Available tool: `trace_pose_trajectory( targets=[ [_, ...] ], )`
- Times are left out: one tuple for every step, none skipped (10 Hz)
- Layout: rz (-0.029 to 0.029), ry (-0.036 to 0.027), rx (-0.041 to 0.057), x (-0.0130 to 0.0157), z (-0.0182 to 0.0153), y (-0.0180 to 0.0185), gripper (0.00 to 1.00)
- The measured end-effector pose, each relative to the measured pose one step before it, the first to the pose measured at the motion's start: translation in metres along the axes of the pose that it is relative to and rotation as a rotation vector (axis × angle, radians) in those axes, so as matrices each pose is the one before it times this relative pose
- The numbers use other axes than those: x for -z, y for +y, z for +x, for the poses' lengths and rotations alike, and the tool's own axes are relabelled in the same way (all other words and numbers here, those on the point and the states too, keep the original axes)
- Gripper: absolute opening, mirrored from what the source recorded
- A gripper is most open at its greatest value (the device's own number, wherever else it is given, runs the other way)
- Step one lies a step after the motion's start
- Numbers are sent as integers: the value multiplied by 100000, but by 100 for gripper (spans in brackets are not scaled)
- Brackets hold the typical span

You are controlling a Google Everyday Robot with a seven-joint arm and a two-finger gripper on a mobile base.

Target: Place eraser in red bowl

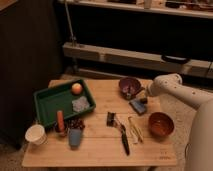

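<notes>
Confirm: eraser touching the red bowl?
Apart. The camera view shows bare tabletop between the eraser, by the blue-grey pad, and the red bowl. The gripper hovers by the eraser.

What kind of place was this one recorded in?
Probably an indoor robot test space or lab, dimly lit: a wooden table staged with mixed props like a green tray and red bowl, a long metal shelf behind, and the gripper over the table's right side in view, near the purple bowl.
</notes>
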Motion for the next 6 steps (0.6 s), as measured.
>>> trace_pose_trajectory(
  targets=[
    [-746, -1040, -882, -282, 237, -306, 70],
    [-1275, -1042, -1339, -323, 273, -338, 70],
    [-717, -481, -683, -175, 160, -183, 70],
    [-603, -402, -485, -149, 102, -132, 70],
    [-368, -243, -383, -76, -16, -142, 70],
    [-282, 61, -449, -69, 107, -201, 70]
  ],
)
